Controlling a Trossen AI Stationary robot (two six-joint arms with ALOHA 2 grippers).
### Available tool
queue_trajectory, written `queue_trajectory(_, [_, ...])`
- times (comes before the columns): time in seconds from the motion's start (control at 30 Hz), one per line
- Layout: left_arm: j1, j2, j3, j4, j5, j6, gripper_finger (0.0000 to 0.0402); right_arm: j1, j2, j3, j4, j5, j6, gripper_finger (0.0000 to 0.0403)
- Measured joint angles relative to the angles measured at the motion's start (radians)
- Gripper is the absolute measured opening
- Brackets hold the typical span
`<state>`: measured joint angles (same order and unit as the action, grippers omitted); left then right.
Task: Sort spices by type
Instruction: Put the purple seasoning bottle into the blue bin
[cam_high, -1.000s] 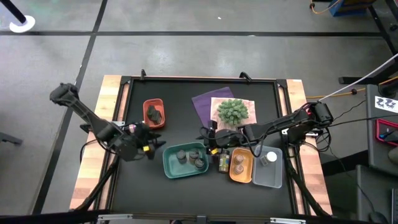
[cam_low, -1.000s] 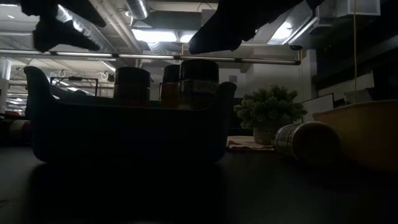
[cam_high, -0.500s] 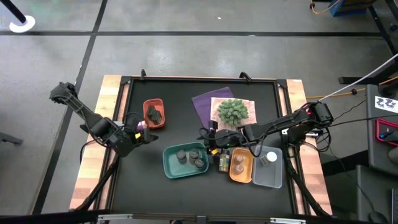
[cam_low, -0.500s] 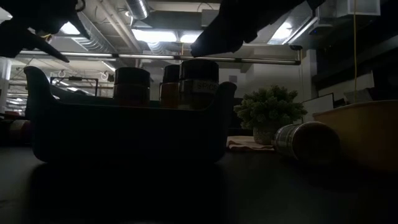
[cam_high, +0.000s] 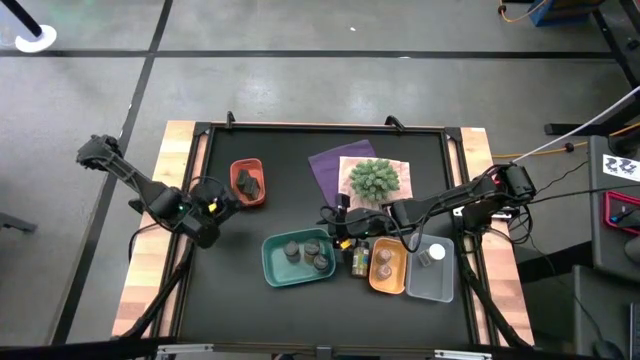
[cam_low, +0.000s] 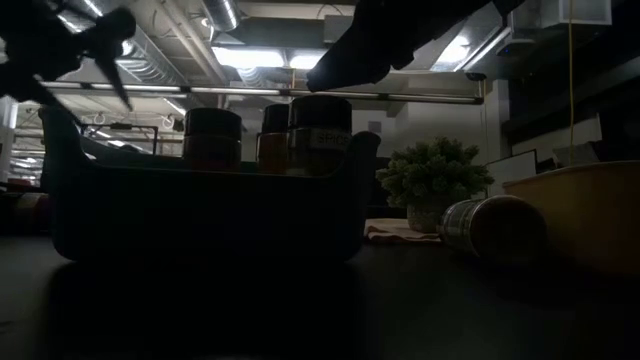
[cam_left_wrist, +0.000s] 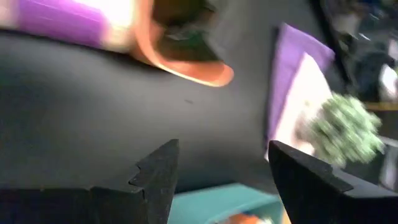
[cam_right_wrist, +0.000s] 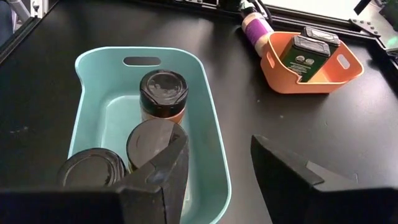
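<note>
Meanwhile the left gripper (cam_high: 222, 203), jaws apart and empty, has pulled back from the teal tray (cam_high: 272, 262) of three round jars (cam_high: 306, 254) toward ten o'clock, beside the red tray (cam_high: 246, 165), while the right gripper (cam_high: 332, 224) stays part open over the teal tray's edge.

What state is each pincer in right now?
Left pincer: open, holding nothing, beside the red tray.
Right pincer: part open, holding nothing visible, above the teal tray.
</note>
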<state>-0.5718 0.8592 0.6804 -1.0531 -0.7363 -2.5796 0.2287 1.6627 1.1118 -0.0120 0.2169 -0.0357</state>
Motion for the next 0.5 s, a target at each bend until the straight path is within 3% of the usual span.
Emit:
queue_trajectory(0.27, [0.076,0.019,0.000,-0.088,0.038,-0.060,0.0230,0.000,0.000,0.000,-0.002,0.000,0.000,0.0172])
queue_trajectory(0.5, [0.104,0.026,0.000,-0.086,0.035,0.066,0.0230,0.000,0.000,0.000,-0.016,-0.001,0.000,0.0172])
